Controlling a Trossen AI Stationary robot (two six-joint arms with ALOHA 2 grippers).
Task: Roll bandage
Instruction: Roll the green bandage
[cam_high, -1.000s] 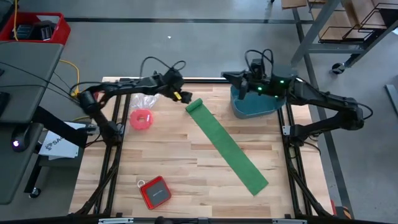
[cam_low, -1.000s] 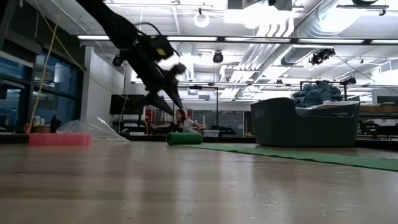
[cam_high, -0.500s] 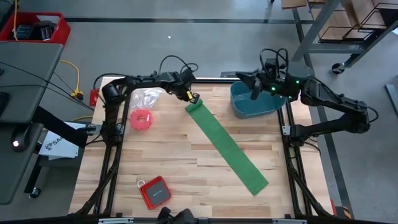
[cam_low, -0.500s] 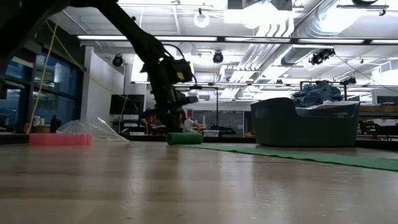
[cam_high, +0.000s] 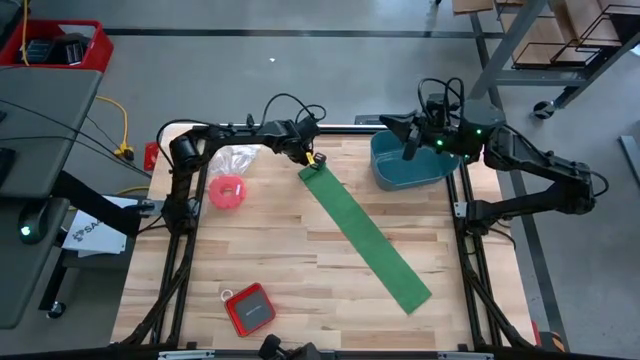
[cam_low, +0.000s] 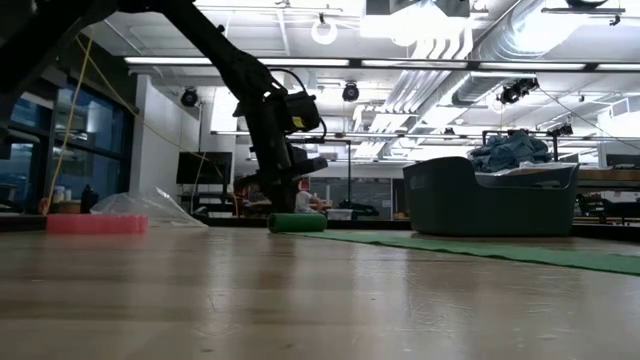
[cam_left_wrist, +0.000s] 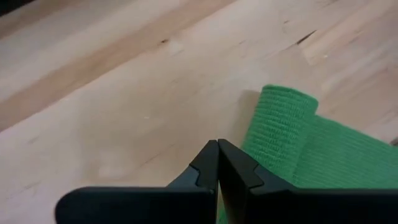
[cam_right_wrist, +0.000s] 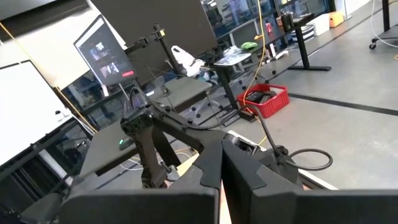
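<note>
The left pincer (cam_high: 311, 157) is closed, its two fingers pressed together with nothing between them. It sits low over the wooden worktop (cam_high: 300, 260), directly at the rolled end of the bandage (cam_high: 362, 236). Whether it touches the roll cannot be determined. From that small roll beside the pincer tip, the rest of the bandage lies flat and unrolled, running diagonally away across the worktop. The right pincer (cam_high: 412, 143), also closed and empty, is raised above the teal tub (cam_high: 400, 175), well apart from the bandage.
</note>
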